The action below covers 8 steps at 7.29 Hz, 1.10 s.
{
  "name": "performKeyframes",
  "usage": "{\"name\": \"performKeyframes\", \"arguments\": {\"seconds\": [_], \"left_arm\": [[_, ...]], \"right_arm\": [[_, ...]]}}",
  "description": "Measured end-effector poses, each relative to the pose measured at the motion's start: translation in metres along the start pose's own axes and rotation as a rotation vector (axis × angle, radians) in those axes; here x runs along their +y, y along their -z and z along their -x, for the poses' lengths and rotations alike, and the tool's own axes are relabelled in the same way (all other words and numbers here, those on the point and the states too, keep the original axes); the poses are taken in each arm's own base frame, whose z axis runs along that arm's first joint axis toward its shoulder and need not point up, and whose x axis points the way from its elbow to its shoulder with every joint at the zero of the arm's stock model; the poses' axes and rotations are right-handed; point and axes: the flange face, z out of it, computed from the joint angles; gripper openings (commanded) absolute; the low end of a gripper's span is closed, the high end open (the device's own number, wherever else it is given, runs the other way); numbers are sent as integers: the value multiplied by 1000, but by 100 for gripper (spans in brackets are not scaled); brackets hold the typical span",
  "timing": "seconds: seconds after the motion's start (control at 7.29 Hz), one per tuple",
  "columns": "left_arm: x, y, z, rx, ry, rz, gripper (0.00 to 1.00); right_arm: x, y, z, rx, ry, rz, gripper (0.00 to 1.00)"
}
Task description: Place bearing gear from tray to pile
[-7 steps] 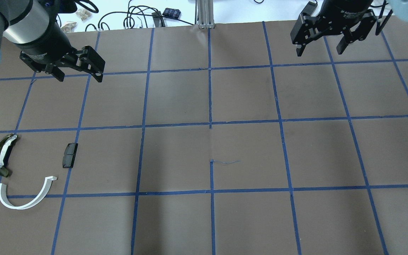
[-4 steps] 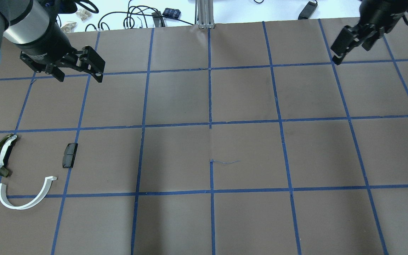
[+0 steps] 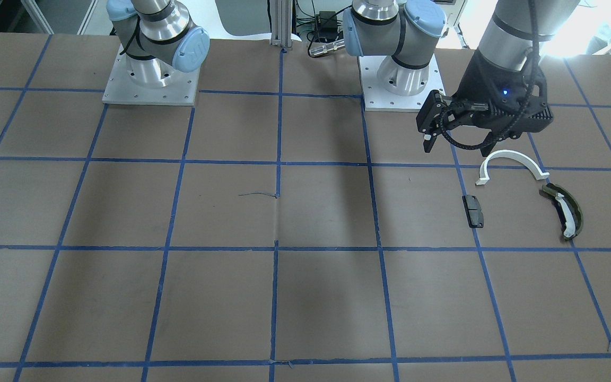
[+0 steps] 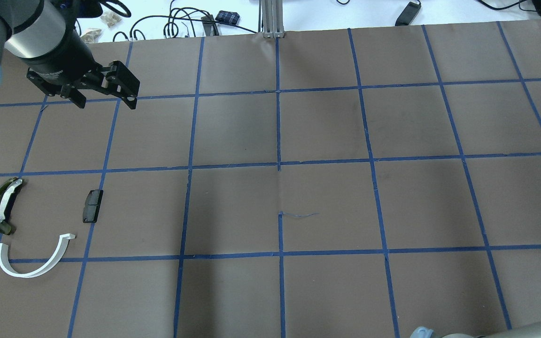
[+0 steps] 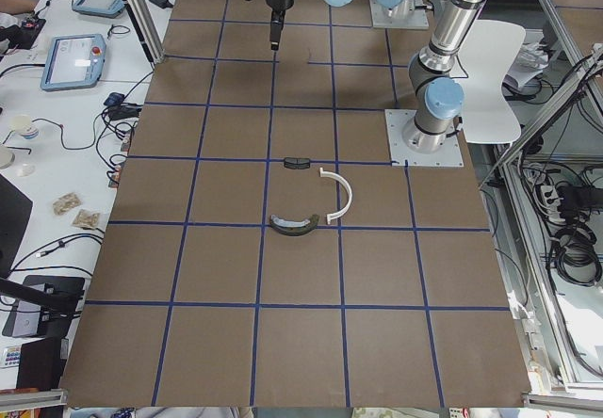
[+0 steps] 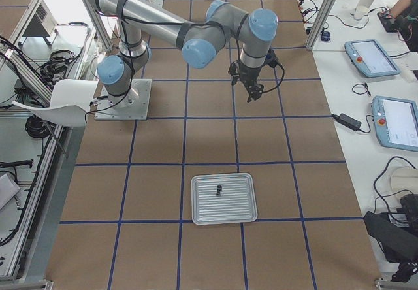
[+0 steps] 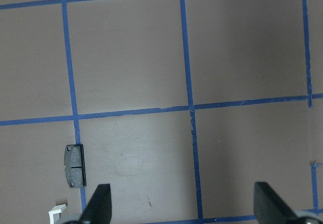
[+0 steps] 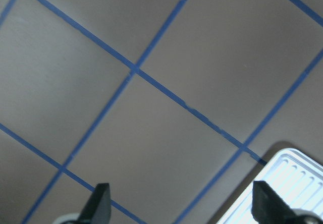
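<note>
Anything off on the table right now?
Only a thin blue strand lying off the grid near the centre, like peeled tape or a thread. Pile parts lie flat and apart; tray sits square to the grid, holding one small dark part.

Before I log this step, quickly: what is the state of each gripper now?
Left gripper: open, holding nothing.
Right gripper: open, holding nothing.

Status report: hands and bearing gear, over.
Left hand open, right hand open. Bearing gear in tray, not yet picked. No obstacle seen near tray.
</note>
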Motion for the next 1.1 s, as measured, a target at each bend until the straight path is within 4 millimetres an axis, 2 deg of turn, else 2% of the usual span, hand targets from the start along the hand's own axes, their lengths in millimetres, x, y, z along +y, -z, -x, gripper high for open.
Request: {"name": "performKeyframes", "arguments": {"seconds": [0.27, 0.55, 0.69, 0.82, 1.1], "left_arm": [[0, 0, 0, 0, 1, 0, 100], [-2, 0, 1, -2, 2, -11, 100], [-3, 0, 1, -2, 2, -14, 100], [-3, 0, 1, -3, 1, -15, 100], [-3, -1, 1, -3, 1, -15, 100]], "right_arm": [[40, -49, -59, 11, 182, 80, 100], [98, -120, -118, -20, 364, 84, 100], [125, -157, -141, -19, 434, 78, 100], [145, -189, -155, -11, 479, 67, 100], [167, -232, -157, 14, 529, 33, 100]]}}
